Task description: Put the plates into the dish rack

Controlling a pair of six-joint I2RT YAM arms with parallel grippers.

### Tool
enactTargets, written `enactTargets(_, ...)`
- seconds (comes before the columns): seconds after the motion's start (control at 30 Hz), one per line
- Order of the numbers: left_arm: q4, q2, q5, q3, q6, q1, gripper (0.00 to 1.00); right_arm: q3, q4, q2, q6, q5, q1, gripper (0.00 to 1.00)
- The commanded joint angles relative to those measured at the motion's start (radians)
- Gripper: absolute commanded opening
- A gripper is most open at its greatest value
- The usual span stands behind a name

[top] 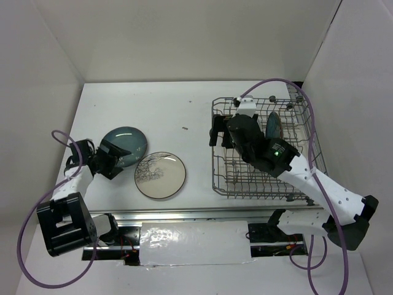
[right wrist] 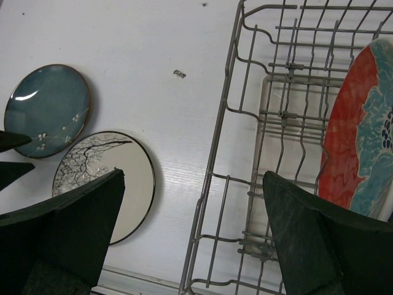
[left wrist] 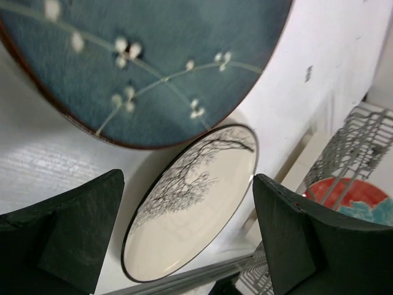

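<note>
Nearest the left wrist camera, the dark fingers (left wrist: 67, 239) of the left gripper (left wrist: 187, 236) are spread wide and nothing is held. Just beyond them a glossy teal-blue round ceramic plate (left wrist: 153, 67) and a grey-white, dark-rimmed plate with a branch drawing (left wrist: 190, 196) are laid flat.

From the right wrist, the right gripper (right wrist: 190, 236) is likewise seen fully parted and empty over the grey wire dish rack (right wrist: 224, 141), in which a red plate with a teal flower (right wrist: 359, 141) is stood upright.

From above it is shown that both loose plates are placed toward the near-left part of the white table (top: 184, 110), the teal one directly ahead of the left gripper, so the left arm is judged nearer.
</note>
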State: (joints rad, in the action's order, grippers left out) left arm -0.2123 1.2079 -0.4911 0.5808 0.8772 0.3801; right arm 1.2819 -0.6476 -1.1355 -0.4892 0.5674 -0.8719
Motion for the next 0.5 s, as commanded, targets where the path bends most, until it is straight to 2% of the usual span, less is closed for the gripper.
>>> enactTargets(0.0, -0.009, -0.022, -0.012, -0.056, 0.003, -0.056, 0.99, -0.012, 0.042, 0.008, -0.014, -0.003, 0.001, 1.00)
enactTargets(0.23, 0.022, -0.005, 0.008, -0.125, 0.104, -0.181, 0.99, 0.002, 0.035, -0.010, 0.021, -0.040, 0.004, 1.00)
enactTargets(0.37, 0.017, 0.015, 0.039, -0.125, 0.140, -0.248, 0.96, -0.007, 0.045, -0.001, 0.012, -0.023, 0.007, 1.00)
enactTargets(0.47, 0.073, 0.005, 0.045, -0.167, 0.175, -0.280, 0.91, -0.007, 0.042, 0.006, 0.003, -0.020, 0.013, 1.00)
